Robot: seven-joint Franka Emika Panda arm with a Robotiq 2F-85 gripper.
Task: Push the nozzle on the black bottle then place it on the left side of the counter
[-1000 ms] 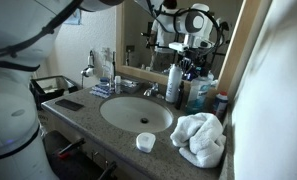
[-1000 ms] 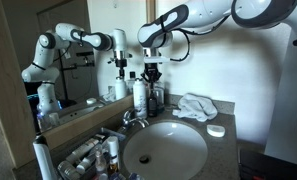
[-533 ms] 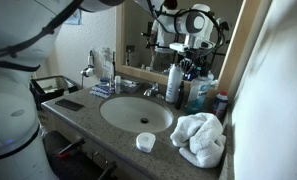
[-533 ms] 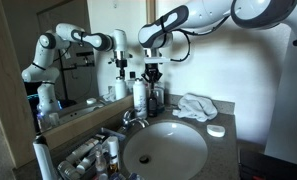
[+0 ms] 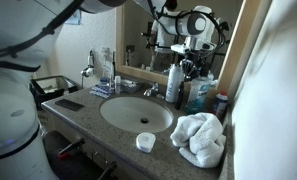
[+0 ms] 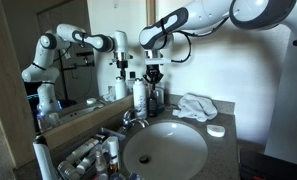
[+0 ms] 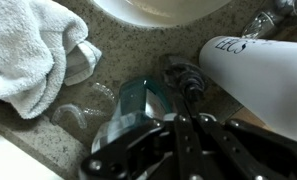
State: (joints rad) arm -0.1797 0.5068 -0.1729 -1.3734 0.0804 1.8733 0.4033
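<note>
The black bottle's pump nozzle [image 7: 176,73] shows in the wrist view, between a white bottle [image 7: 263,70] and a teal bottle [image 7: 136,108]. My gripper [image 7: 188,100] is shut, with its fingertips right over the nozzle; I cannot tell whether they touch it. In both exterior views the gripper [image 5: 193,64] [image 6: 153,73] hangs above the bottle cluster at the back of the counter by the mirror. The black bottle's body [image 6: 154,98] is visible beside the white bottle [image 6: 139,97].
A round sink [image 5: 135,113] is set in the granite counter [image 5: 83,118]. A crumpled white towel [image 5: 201,138] and a small white lid [image 5: 145,142] lie near the front. There is a faucet [image 5: 150,90], a mirror behind, and more bottles at the counter's other end [image 6: 45,160].
</note>
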